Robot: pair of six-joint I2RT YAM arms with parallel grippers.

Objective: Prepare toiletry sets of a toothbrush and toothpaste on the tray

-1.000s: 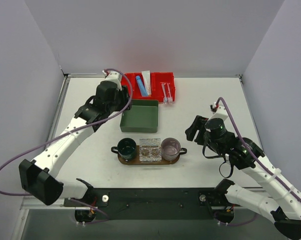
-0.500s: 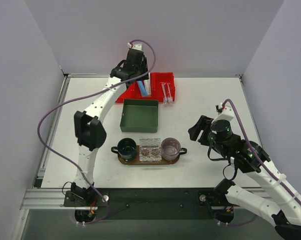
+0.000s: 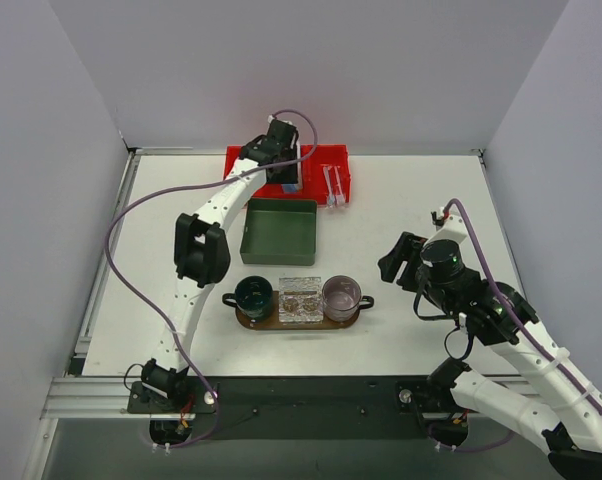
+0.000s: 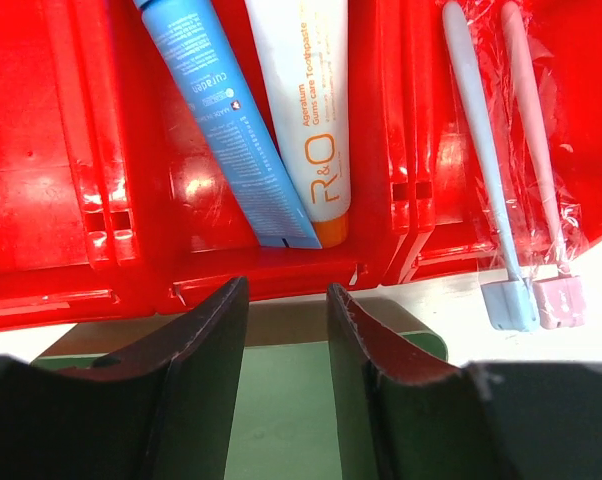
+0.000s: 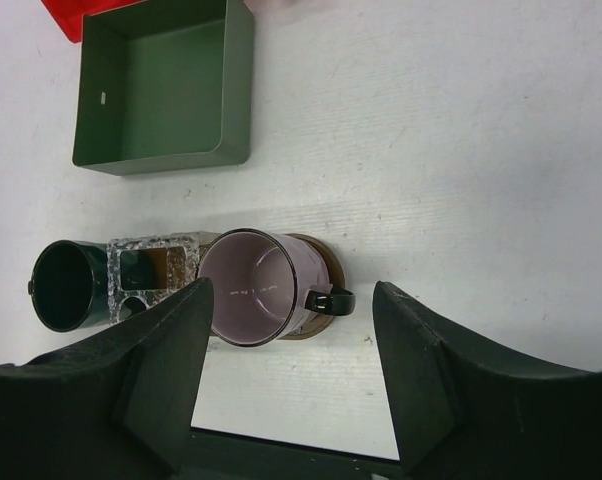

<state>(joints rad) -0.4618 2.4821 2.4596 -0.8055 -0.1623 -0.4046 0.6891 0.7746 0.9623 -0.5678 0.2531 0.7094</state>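
Observation:
In the left wrist view a blue toothpaste tube (image 4: 221,140) and a white one (image 4: 306,110) lie side by side in the red divided bin (image 4: 71,170). Two wrapped toothbrushes (image 4: 486,170) lie in the compartment to their right. My left gripper (image 4: 286,300) hangs open just short of the tubes' near ends, with nothing between its fingers. The brown oval tray (image 3: 353,321) near the front carries a dark green mug (image 3: 253,295), a clear holder (image 3: 301,298) and a pink mug (image 3: 341,296). My right gripper (image 3: 389,265) is open and empty, to the right of the tray.
A green square box (image 3: 279,230) stands between the red bin (image 3: 321,160) and the tray. The left arm stretches over the box's left side. White walls close in the table at the back and on both sides.
The left arm has swung from the green box's left side out to the red bin at the back, and its jaws have narrowed a little. The right arm has shifted slightly right.

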